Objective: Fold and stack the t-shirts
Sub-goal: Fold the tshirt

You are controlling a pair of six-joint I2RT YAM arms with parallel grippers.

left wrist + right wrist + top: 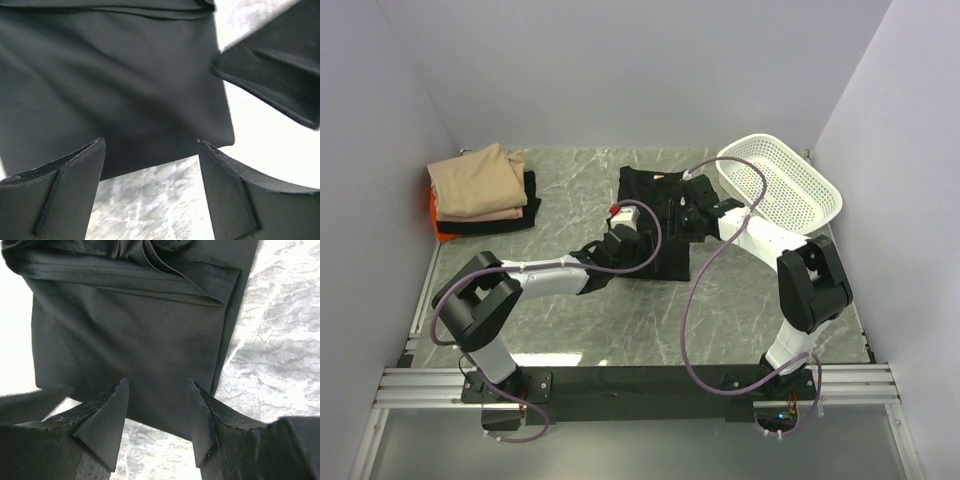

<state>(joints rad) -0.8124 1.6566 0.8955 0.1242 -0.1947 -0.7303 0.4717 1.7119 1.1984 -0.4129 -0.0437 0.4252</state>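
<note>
Top external: seeing the black t-shirt [655,215] lying at the middle of the surface [720,310], the folded stack [480,190] sitting at 10 o'clock, the basket [790,185] at 2 o'clock. Hovering the left hand [150,150] over the shirt's 8 o'clock edge, gaping wide, gripping nothing. Hovering the right hand [159,385] at its 3 o'clock side, part open and empty.
</note>
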